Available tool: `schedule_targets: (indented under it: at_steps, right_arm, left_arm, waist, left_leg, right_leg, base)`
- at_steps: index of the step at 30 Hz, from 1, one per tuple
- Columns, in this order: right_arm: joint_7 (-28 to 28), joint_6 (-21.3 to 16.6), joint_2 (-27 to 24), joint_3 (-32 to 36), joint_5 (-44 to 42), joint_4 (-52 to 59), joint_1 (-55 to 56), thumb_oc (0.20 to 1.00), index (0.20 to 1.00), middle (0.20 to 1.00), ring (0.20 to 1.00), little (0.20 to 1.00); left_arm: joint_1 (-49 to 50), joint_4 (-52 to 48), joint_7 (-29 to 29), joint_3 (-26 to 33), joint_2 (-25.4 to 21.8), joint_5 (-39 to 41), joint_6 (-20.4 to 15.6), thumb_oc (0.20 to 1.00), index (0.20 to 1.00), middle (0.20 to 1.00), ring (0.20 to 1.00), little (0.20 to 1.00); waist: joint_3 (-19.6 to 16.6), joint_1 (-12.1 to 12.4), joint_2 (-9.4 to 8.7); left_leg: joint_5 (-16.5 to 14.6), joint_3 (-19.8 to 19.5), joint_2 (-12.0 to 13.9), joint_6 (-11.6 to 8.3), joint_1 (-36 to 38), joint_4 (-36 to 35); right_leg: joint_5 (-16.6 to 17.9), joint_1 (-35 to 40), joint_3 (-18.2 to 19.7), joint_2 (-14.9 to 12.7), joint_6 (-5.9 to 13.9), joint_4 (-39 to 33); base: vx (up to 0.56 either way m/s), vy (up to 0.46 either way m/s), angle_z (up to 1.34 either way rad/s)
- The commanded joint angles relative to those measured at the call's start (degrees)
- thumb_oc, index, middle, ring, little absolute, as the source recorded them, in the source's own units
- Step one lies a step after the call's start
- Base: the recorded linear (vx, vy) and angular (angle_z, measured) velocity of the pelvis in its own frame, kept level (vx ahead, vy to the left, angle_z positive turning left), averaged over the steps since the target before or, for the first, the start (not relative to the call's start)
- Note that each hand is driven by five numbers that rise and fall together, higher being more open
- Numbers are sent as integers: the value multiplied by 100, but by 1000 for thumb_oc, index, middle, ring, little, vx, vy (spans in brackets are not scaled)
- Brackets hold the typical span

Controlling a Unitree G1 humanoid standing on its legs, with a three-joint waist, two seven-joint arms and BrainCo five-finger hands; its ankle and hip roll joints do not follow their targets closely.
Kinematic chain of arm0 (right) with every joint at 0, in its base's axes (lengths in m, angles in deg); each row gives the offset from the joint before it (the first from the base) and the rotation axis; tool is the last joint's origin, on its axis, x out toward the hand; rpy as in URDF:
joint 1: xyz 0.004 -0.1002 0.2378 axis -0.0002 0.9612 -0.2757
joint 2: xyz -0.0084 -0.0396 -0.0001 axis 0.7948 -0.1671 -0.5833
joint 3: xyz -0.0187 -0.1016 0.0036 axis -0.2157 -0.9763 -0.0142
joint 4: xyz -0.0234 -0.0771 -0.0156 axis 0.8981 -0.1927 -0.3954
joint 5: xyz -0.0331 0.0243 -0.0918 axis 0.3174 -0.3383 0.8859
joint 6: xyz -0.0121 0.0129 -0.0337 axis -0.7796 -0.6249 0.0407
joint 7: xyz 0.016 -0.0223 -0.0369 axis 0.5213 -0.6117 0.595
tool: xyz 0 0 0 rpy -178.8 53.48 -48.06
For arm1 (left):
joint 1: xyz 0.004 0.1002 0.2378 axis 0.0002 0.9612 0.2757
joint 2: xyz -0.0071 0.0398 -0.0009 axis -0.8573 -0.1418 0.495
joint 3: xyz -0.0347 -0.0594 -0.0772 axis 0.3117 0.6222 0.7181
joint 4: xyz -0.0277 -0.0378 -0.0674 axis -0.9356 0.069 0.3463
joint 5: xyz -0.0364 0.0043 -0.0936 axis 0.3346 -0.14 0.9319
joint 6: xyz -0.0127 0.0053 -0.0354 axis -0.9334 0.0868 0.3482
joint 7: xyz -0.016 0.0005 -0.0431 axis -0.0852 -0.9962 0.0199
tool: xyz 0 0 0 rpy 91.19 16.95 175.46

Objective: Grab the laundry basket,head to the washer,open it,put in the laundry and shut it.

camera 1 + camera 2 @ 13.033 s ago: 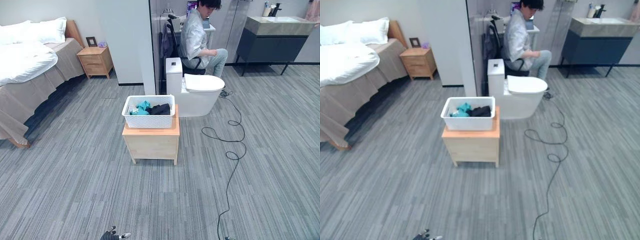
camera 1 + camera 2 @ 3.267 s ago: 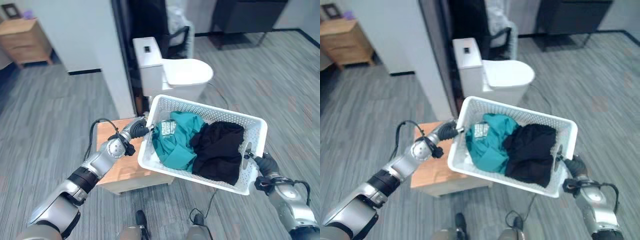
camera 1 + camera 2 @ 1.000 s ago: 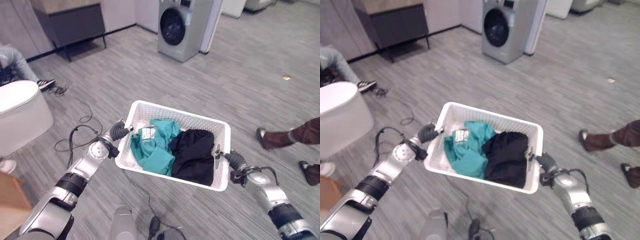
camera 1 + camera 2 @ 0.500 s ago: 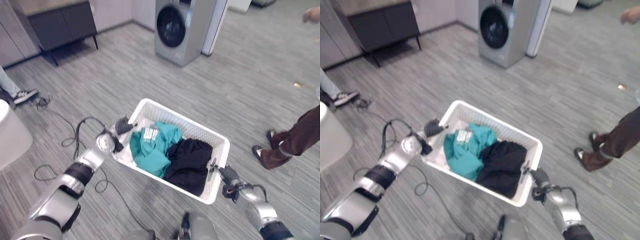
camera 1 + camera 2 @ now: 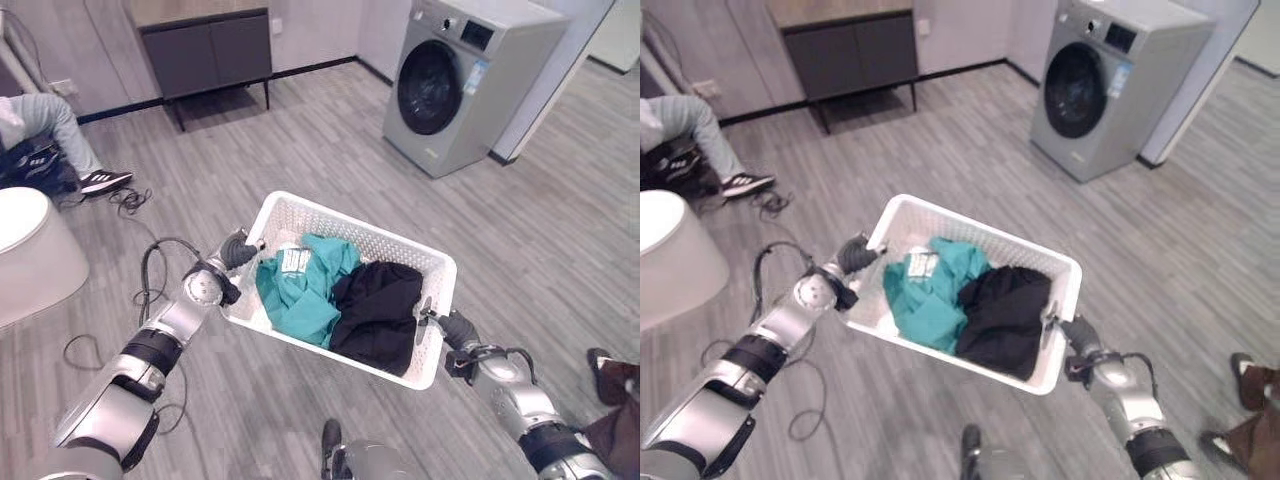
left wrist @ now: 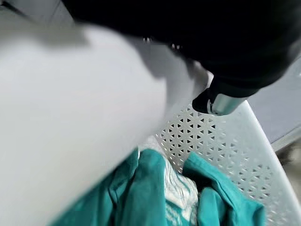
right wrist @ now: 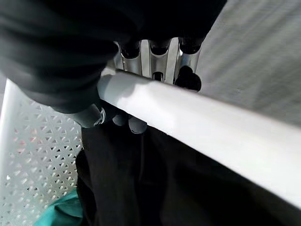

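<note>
Basket: white laundry basket [image 5: 437, 275] carried above the floor between both hands; teal and black clothes inside
Left hand [image 5: 234, 250]: fingers curled over rim, 9 o'clock end
Right hand [image 5: 452, 327]: fingers clamped on rim, 4 o'clock end
Washer [image 5: 455, 80]: 1 o'clock, door shut

Laundry basket [image 5: 437, 272] now carried nr washer [image 5: 470, 80].

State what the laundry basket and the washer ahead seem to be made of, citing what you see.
Laundry basket: likely white moulded plastic, with smooth rims and perforated walls. Washer: apparently grey painted metal panels with a dark, glossy round door, perhaps glass.
</note>
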Motion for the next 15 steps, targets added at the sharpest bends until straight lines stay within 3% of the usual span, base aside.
schedule_targets:
  at_steps: [1,2,3,4,5,6,8,10,11,13,15]
  right_arm:
    - [-381,-723,-150,452,-701,888,-65,200,200,200,200,200]
    - [-377,-721,-151,450,-701,892,-64,200,200,200,200,200]
    - [-259,-710,-200,482,-657,897,-74,200,200,200,200,200]
    - [-257,-711,-201,488,-657,896,-75,200,200,200,200,200]
    - [-251,-691,-220,497,-630,905,-103,200,200,200,200,200]
    - [-250,-692,-253,486,-588,943,-152,200,200,200,200,200]
    - [-296,-681,-274,476,-513,1056,-202,200,200,200,200,200]
    - [-268,-746,-302,384,-486,994,-376,200,200,200,200,200]
    - [-263,-781,-317,359,-484,964,-455,200,200,200,200,200]
    - [-270,-832,-260,303,-470,882,-575,200,200,200,200,200]
    - [-302,-805,-78,89,-417,700,-806,200,200,200,200,200]
  left_arm:
    - [40,-118,-32,309,-234,272,-72,200,200,200,200,200]
    - [46,-125,-31,312,-237,275,-69,200,200,200,200,200]
    - [-3,-201,-33,311,-207,370,-13,200,200,200,200,200]
    - [-14,-196,-34,304,-203,373,-12,200,200,200,200,200]
    - [-60,-199,-30,318,-197,406,-18,200,200,200,200,200]
    - [-97,-187,-42,362,-208,411,-46,200,200,200,200,200]
    - [-180,-181,-54,381,-281,386,-64,200,200,200,200,200]
    - [-353,-122,-99,286,-308,376,-103,200,200,200,200,200]
    - [-409,-82,-109,262,-321,374,-124,200,200,200,200,200]
    - [-461,-83,-127,204,-286,393,-157,200,200,200,200,200]
    - [-428,-158,-105,143,-231,425,-177,200,200,200,200,200]
  waist:
    - [-469,-71,-193]
    - [-451,-58,-162]
    - [-313,89,-254]
    - [-305,90,-235]
    - [-281,132,-313]
    - [-268,207,-318]
    - [-273,315,-298]
    - [-250,450,-272]
    - [-281,531,-208]
    - [-308,638,-158]
    - [-369,759,-148]
  left_leg:
    - [746,-41,925,-94,-439,69]
    - [714,-42,964,-105,-425,108]
    - [518,183,1030,-154,-1094,365]
    - [483,170,1044,-149,-1108,404]
    - [416,330,846,-77,-1374,137]
    - [287,432,515,-111,-1572,-302]
    - [205,614,239,-177,-1773,-1507]
    - [442,691,-55,-210,-1704,-3093]
    - [580,504,-262,-259,-1689,-3838]
    - [693,156,-465,-351,-1791,-4580]
    - [758,-27,-552,-334,-1772,-4732]
  right_leg:
    - [505,321,187,-627,889,-888]
    - [489,343,196,-590,883,-887]
    - [359,664,173,-548,825,-958]
    - [348,669,166,-536,833,-955]
    - [361,698,188,-580,816,-938]
    - [277,814,247,-563,833,-909]
    - [94,949,292,-536,898,-815]
    - [-75,1172,292,-556,956,-801]
    - [-197,1276,332,-486,969,-800]
    - [-383,1457,407,-430,1007,-792]
    - [-666,1640,570,-405,1013,-590]
  base:
    - [403,-477,-45]
    - [450,-494,-50]
    - [162,-183,-43]
    - [202,-230,-46]
    - [169,-35,-38]
    - [260,-34,-23]
    - [330,45,-13]
    - [403,89,-82]
    - [440,105,-75]
    - [494,109,-28]
    - [609,154,-68]
